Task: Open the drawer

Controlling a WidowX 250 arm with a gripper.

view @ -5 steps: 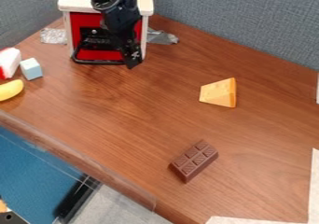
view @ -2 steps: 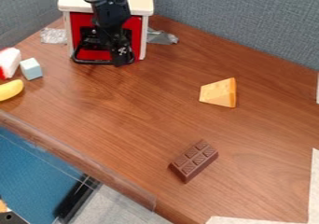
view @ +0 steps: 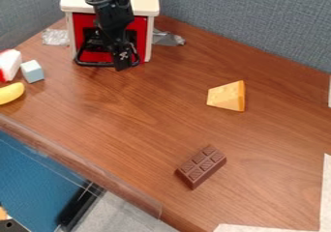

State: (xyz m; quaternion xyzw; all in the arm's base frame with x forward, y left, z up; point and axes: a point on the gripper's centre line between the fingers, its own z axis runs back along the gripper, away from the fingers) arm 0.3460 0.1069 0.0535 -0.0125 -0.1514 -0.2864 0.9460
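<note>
1. Your gripper (view: 121, 65) hangs low in the upper left of the camera view, pointing down at the front of the white-topped cabinet (view: 145, 0).
2. Drawer (view: 95, 57): red front, framed by the cabinet's white side posts. From the camera it lies behind your gripper, and the arm crosses it right of its middle.
3. Black handle (view: 97, 65) runs along the drawer's lower edge. Your gripper's tip overlaps the handle near its right end, as you view it; you cannot tell from here whether they touch.
4. Tool state: it is wide open; you cannot tell if it has hold of the handle.
5. Left of the cabinet, you have crumpled foil (view: 54, 36); nearer you, a pale blue block (view: 32, 71) beside a red-and-white piece (view: 9, 65), with a yellow banana (view: 11, 93) just below.
6. Well apart from the gripper, on the brown table (view: 129, 124): cheese wedge (view: 225, 96) to the right, chocolate bar (view: 202, 166) nearer you.
</note>
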